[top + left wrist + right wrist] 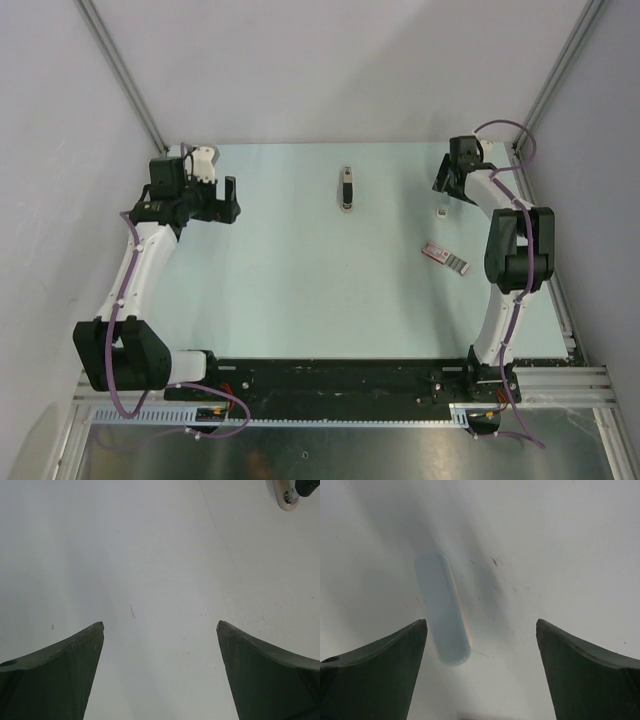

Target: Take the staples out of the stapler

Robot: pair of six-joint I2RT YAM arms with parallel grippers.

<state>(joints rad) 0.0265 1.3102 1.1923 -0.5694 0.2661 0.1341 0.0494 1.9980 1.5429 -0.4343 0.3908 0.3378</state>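
The left jaws (232, 200) stand released, their dark fingers (60, 670) spread wide over bare worktop (280, 290) with nothing between them. The right jaws (442, 188) are released too, fingers (585, 670) wide apart. The stapler (346, 190) lies flat on the worktop about midway between the two pairs of jaws, well apart from both and touched by neither. The white end of a longer pale-blue object lies on the worktop just beside the tips of the right jaws, on their near side. From the right wrist a pale, blurred oblong shape (445, 610) shows in the gap, closer to the left-hand finger; it is too far out of focus to name. A flat pink-and-white box (445, 258) lies further to the near side of the right jaws.
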